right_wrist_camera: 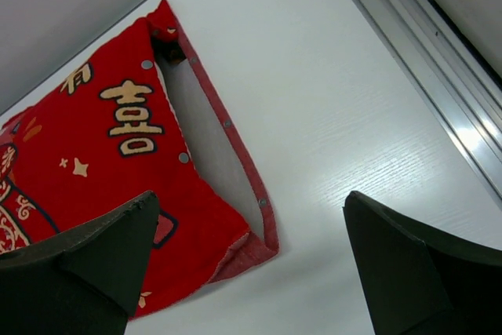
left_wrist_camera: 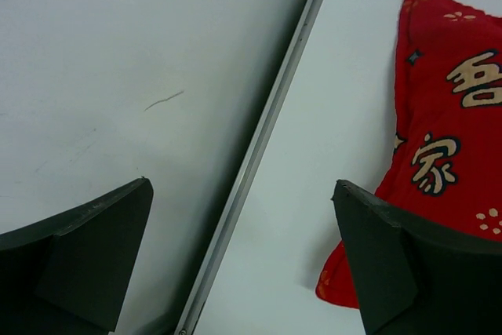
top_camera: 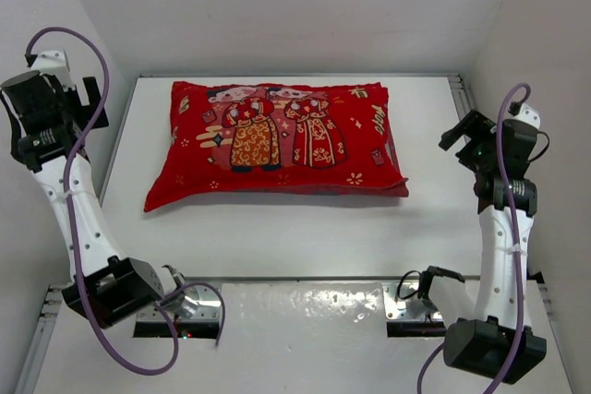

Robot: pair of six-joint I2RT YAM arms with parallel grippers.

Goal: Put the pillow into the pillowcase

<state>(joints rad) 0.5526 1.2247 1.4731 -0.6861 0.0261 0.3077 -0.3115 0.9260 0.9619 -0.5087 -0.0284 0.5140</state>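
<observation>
Two grippers: left gripper (left_wrist_camera: 239,194) and right gripper (right_wrist_camera: 251,202) released, empty, aside, as insertion looks done
Pillowcase (top_camera: 277,145): plump on table (top_camera: 277,237), so apparently filled
Pillow (right_wrist_camera: 208,147): white inside unsnapped mouth

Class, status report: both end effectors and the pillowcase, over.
Left end effector open, right end effector open, both off the fabric. Pillowcase plump on table, pillow showing at unsnapped end. Nothing in the way.

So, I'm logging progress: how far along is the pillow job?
Looks essentially done: the pillowcase lies plump on the table, the white pillow visible inside its open end. In hand: nothing; left tool and right tool are open, clear of the fabric. Remaining: perhaps only the unfastened snaps.
</observation>
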